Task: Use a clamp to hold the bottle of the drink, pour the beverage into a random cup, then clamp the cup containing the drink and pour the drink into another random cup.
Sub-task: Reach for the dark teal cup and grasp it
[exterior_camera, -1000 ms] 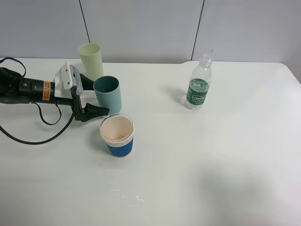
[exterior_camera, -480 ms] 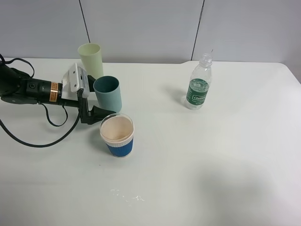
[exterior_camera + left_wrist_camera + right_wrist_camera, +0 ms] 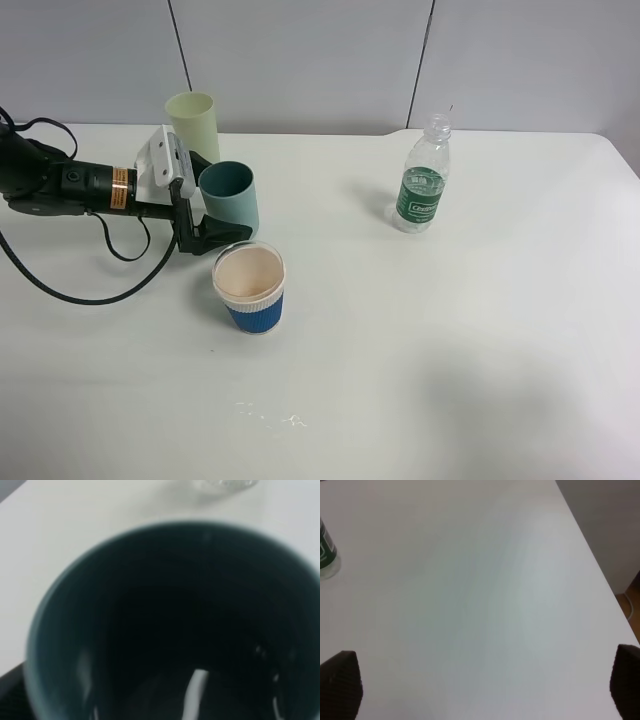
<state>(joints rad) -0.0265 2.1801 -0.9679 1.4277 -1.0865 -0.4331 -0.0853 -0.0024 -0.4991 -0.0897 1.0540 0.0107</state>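
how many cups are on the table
3. A pale yellow-green tumbler at the back left, a teal tumbler in front of it by the left gripper, and a blue-banded cup nearer the camera. None looks hidden.

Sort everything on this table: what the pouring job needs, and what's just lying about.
Needed for the job: bottle; teal cup; blue-banded cup or pale yellow-green tumbler; left gripper, open at the teal cup.

Just lying about: small specks near the front.
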